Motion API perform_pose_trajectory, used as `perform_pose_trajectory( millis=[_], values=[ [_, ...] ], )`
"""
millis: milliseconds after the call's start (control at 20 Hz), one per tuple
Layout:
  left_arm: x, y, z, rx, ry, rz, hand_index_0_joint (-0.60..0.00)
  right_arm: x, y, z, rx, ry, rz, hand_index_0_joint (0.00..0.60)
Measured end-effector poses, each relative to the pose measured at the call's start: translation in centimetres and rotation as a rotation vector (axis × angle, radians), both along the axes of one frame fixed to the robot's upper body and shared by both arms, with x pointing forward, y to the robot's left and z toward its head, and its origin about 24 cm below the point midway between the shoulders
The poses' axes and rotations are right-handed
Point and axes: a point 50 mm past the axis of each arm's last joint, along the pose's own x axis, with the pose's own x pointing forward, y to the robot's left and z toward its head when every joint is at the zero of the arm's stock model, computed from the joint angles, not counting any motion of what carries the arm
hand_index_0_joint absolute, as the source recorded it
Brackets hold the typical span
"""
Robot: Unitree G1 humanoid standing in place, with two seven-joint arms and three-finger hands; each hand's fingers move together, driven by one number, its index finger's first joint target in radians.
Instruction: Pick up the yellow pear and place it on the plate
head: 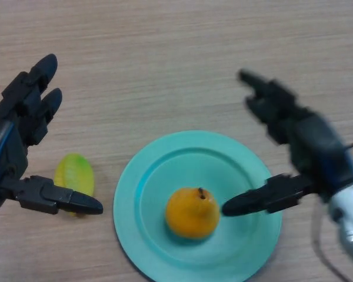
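While both hands (23, 126) (294, 141) splayed: 1 pear (192, 212) on 1 plate (135, 194), 1 yellow-green fruit (75, 171) beside.

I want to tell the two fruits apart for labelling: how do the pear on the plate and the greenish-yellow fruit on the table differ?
The pear is orange-yellow and rounded with a dark stem on top; the greenish-yellow fruit is paler, ribbed and more elongated. The pear sits on the teal plate, near the right hand; the other fruit lies on the bare table, beside the left hand. Neither is held; both hands are open.
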Motion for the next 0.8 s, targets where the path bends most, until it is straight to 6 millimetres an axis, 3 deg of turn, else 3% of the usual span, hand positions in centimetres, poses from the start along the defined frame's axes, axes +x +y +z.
perform_pose_trajectory(
  millis=[150, 400, 650, 800],
  values=[
    [-0.1, 0.0, 0.0, -0.005, 0.0, 0.0, 0.0, -1.2, -2.1, 1.0, -0.04, -0.037, -0.028, 0.0],
    [-0.2, 0.0, -0.1, -0.009, 0.0, 0.001, 0.0, -2.3, -5.5, -0.3, -0.096, 0.024, -0.158, 0.0],
    [0.5, -0.4, 0.6, -0.017, -0.027, -0.012, 0.0, -2.0, -6.2, 0.1, -0.112, -0.013, -0.151, 0.0],
    [1.3, -0.3, -0.4, -0.033, 0.004, 0.031, 0.0, -1.9, -6.5, -0.5, -0.112, 0.011, -0.159, 0.0]
  ],
)
